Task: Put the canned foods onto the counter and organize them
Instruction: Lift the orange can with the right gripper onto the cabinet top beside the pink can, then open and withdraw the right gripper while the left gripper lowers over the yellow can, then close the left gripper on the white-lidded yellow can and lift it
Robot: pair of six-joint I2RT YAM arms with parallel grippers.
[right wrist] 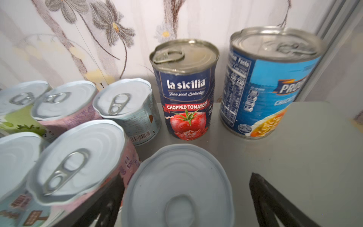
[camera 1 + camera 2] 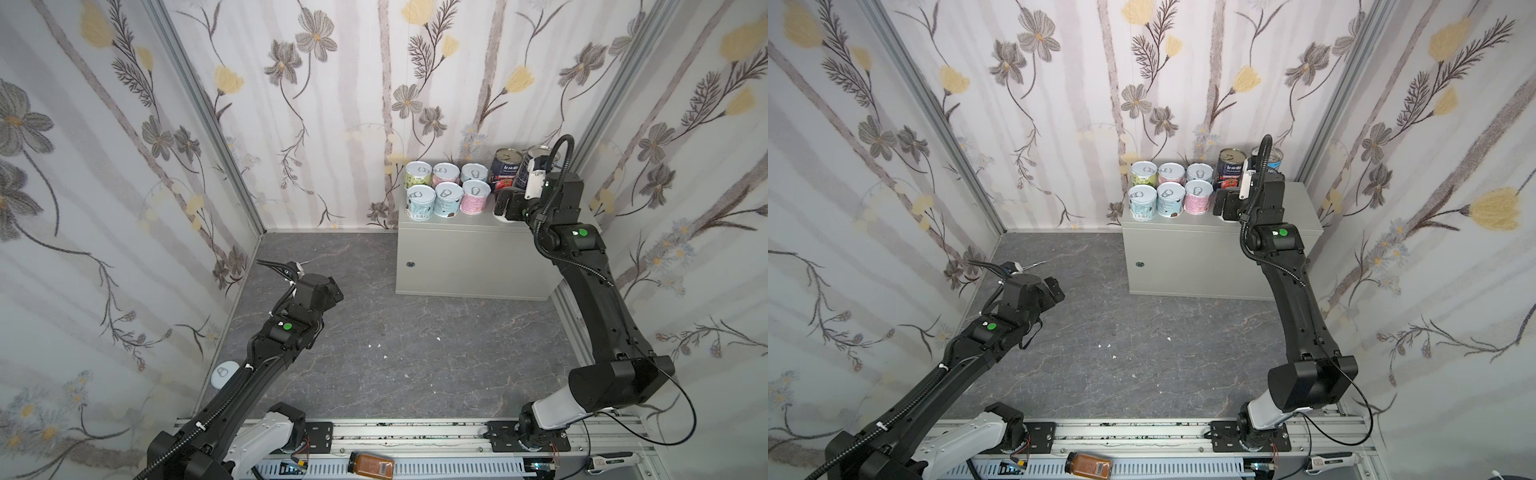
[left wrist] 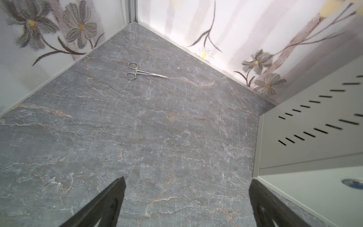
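On the counter [image 2: 457, 257] [image 2: 1183, 257], several short pastel canned foods [image 2: 446, 187] stand in two rows at the left. A tall tomato can [image 2: 505, 170] [image 1: 186, 92] and a blue can [image 1: 265, 82] stand behind at the right. My right gripper [image 2: 505, 205] [image 1: 187, 175] is open around another short can [image 1: 176, 186] standing on the counter top, with a clear gap at one finger. One more short can [image 2: 224, 374] sits on the floor, partly under my left arm. My left gripper [image 2: 334, 293] [image 3: 187, 180] hangs open and empty over the floor.
Steel forceps [image 3: 141, 72] lie on the dark marbled floor near the back left corner. An amber jar [image 2: 371, 464] lies on the front rail. Floral walls close in on three sides. The counter's slotted side [image 3: 314, 137] is close beside my left gripper.
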